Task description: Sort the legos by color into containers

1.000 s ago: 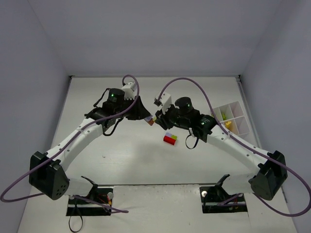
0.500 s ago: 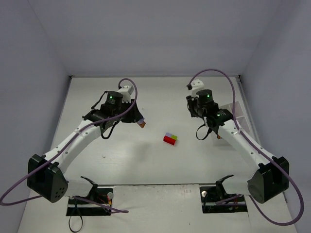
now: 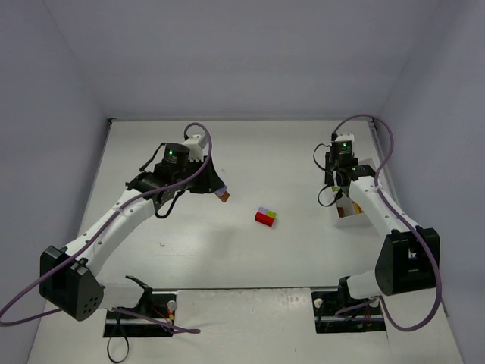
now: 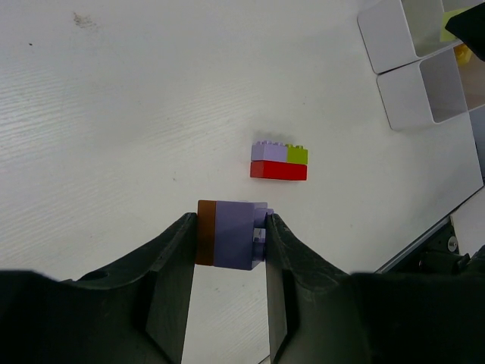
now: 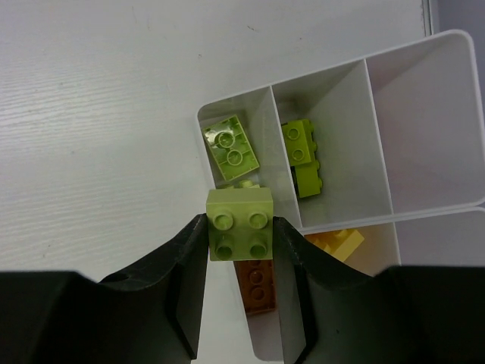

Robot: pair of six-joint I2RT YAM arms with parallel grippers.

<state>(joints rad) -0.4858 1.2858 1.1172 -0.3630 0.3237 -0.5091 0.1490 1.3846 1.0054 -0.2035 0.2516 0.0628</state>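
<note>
Mid-sort, this was! The right gripper (image 5: 241, 224) was clamped on a lime green studded plastic brick (image 5: 241, 236), poised over the white plastic divided tray (image 5: 424, 45), where lime green bricks (image 5: 303, 155), a yellow-orange brick (image 5: 337, 246) and a brown brick (image 5: 258, 284) already lay. The left gripper (image 4: 230, 224) pinched a lavender-and-brown brick pair (image 4: 233, 241) above the white table (image 4: 114, 114); a red, lavender and lime stack (image 4: 279, 161) sat there, apart. Plenty left, I judged.

Lime brick (image 5: 241, 224) studs-up over white tray (image 5: 424, 129) holding other lime bricks (image 5: 231, 144); red-lavender-lime stack (image 4: 279, 161) well apart; brown-lavender pair (image 4: 229, 233) gripped.
</note>
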